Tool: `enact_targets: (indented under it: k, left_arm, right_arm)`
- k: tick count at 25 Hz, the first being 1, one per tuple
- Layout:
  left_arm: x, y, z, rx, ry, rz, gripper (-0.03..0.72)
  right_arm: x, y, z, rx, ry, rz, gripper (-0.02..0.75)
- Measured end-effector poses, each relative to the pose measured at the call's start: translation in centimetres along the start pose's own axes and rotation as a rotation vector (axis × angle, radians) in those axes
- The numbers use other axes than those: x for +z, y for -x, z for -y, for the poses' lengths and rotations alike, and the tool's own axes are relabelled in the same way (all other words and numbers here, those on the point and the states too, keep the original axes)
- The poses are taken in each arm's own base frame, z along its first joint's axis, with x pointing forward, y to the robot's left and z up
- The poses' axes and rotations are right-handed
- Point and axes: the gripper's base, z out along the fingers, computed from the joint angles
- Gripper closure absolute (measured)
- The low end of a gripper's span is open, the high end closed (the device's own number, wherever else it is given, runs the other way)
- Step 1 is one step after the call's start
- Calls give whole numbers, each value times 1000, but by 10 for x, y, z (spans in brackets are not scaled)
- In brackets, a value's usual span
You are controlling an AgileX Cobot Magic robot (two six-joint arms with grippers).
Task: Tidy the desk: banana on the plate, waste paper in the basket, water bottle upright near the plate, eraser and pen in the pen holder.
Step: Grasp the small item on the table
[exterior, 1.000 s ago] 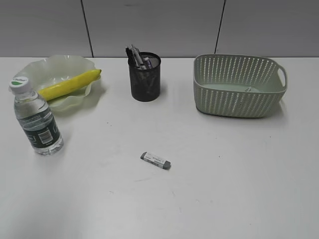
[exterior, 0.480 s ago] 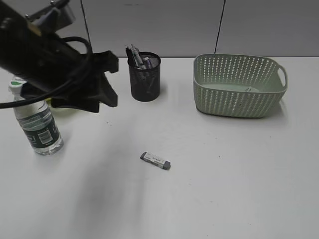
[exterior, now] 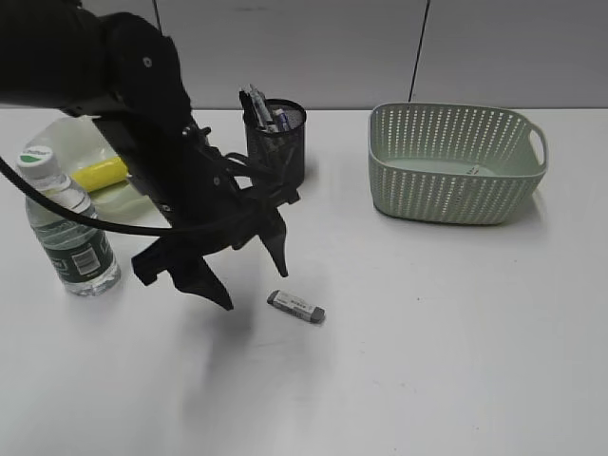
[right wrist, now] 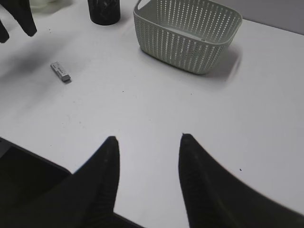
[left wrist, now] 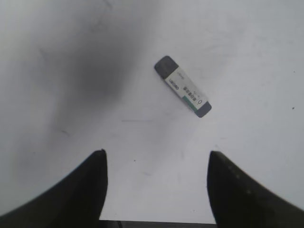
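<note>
Probably light, firm and low-lying, the eraser [exterior: 296,306] flat on the bare middle of the table [exterior: 456,332], well apart from the pen holder [exterior: 276,144]; best pinched across its short width, mid-length, on the paper sleeve. Left gripper [exterior: 250,274] angled down just beside it, jaws spread and empty. Right gripper [right wrist: 147,156] raised toward the near edge, jaws parted, holding nothing.

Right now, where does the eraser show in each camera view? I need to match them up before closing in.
Exterior view: the eraser lies on the desk, lower centre, just right of the left gripper.
Left wrist view: upper right of centre, lying diagonally, ahead of the open fingers.
Right wrist view: far upper left, small.
Shared landmark: the basket in the exterior and right wrist views; not in the left wrist view.
</note>
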Motion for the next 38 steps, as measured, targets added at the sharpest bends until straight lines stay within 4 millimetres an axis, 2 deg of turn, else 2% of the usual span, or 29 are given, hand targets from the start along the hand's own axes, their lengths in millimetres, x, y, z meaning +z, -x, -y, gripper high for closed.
enact_targets:
  k: [7, 13, 18, 24, 29, 34, 38]
  left_arm:
    - [32, -13, 18, -183, -42, 26, 188]
    - [60, -7, 16, -320, -16, 26, 188]
    - [71, 2, 29, -343, -45, 39, 188]
    - [85, 8, 35, -365, -12, 24, 197]
    - [89, 10, 35, -378, 11, 26, 284]
    - [90, 11, 34, -367, 21, 35, 532]
    - [90, 11, 34, -366, 22, 36, 548]
  right_arm:
    - [0, 0, 0, 0, 0, 1, 398]
    - [0, 0, 0, 0, 0, 1, 398]
    - [0, 0, 0, 0, 0, 1, 398]
    - [0, 0, 0, -1, 0, 1, 398]
    - [0, 0, 0, -1, 0, 1, 398]
    - [0, 0, 0, 0, 0, 1, 398]
    - [0, 0, 0, 0, 0, 1, 398]
